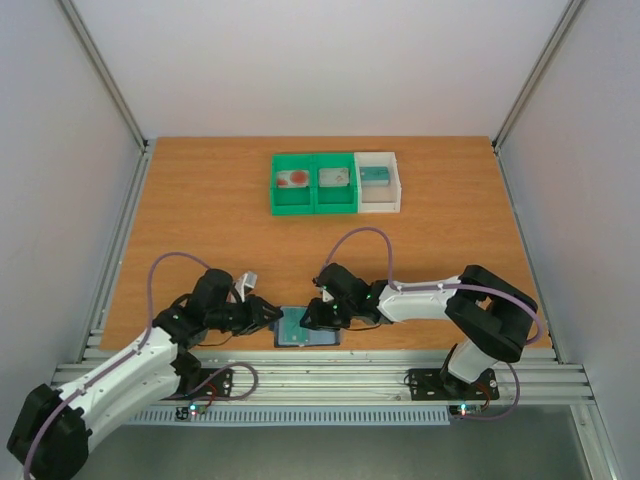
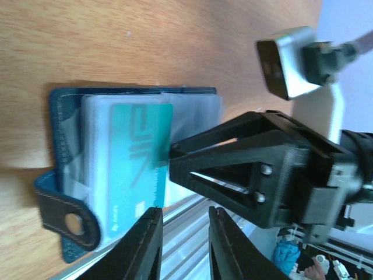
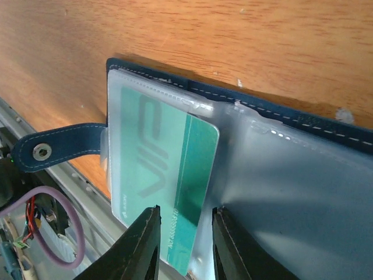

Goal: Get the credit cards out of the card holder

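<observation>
**Card holder at the near table edge, one teal card partly out**

Item: card holder [image 3: 326, 129], dark blue with pale stitching, lying open and flat on the wooden table [image 1: 200, 200]. It sits right at the near edge, against the aluminium rail [image 1: 330, 375] and between the two grippers.

Contents seen: 1 teal card [image 3: 169, 192] marked "VIP". Most of it is under a clear sleeve [image 3: 303, 192] and a strip sticks out toward the holder's other half. Whether more cards sit in the other sleeves cannot be told.

Attached: 1 strap [image 3: 58, 149] with a metal snap, lying out to one side over the table top.

Grippers: 2.
- Left gripper [image 2: 184, 216]: fingers a narrow gap apart, nothing between them. It is raised beside the holder, near the short edge of the teal card.
- Right gripper [image 3: 185, 211]: fingers a narrow gap apart, with the card's exposed corner showing in the gap. Whether the pads touch the card cannot be told. In the left wrist view its black fingers reach the card's long edge and cover part of the holder.

Elsewhere on the table, well apart at the far middle, is a row of 3 bins side by side.
- 2 green bins [image 1: 295, 208] [image 1: 335, 208], each holding 1 pale card [image 1: 295, 179] [image 1: 333, 177], one with red on it.
- 1 white bin [image 1: 378, 207] holding 1 teal-topped card [image 1: 375, 175].

Cables: 2 purple loops, one per arm [image 1: 165, 262] [image 1: 365, 233].
</observation>
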`<state>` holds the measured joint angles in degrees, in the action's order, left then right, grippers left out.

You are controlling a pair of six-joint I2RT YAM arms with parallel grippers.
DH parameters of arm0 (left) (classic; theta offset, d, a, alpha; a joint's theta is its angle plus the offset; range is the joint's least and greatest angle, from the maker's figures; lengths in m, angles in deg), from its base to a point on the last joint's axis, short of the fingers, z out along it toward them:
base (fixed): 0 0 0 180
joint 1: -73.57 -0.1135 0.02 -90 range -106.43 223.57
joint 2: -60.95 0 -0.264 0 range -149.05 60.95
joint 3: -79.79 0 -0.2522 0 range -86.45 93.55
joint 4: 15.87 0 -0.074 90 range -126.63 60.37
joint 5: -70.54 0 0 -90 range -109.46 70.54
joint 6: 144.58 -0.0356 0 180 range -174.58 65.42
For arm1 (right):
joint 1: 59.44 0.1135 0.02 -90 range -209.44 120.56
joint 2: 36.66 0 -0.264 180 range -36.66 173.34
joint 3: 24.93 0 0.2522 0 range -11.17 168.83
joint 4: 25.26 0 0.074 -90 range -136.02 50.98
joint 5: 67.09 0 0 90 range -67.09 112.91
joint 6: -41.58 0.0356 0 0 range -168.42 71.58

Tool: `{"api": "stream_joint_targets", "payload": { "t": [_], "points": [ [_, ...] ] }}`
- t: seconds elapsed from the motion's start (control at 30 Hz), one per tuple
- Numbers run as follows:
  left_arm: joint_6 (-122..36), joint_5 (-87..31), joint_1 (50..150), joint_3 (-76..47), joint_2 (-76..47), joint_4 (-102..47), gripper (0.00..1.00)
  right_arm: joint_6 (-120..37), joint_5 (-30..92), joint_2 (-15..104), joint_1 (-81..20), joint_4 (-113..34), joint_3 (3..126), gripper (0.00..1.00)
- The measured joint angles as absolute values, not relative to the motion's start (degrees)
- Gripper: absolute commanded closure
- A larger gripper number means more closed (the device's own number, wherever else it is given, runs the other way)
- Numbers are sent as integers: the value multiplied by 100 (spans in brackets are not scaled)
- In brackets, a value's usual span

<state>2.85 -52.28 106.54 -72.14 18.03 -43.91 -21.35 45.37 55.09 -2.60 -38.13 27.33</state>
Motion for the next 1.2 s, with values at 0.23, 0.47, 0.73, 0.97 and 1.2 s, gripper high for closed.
{"api": "stream_joint_targets", "payload": {
  "t": [0.23, 0.47, 0.73, 0.97, 1.2],
  "points": [
    [503, -5232, 10775, -7253, 2076, -4015, 70, -2120, 4532, 5625, -260, -3726, 2733, 75],
    [490, -5186, 10775, -7284, 1528, -3860, 76, -2079, 4537, 5690, -260, -3588, 2733, 76],
    [291, -5046, 10775, -7352, 902, -3718, 86, -2017, 4550, 5719, -262, -3494, 2724, 77],
    [95, -4876, 10779, -7468, 428, -3569, 89, -1993, 4598, 5797, -267, -3359, 2718, 79],
    [38, -4874, 10779, -7549, 161, -3294, 89, -1987, 4657, 5835, -288, -3256, 2692, 87]
  ]
}}
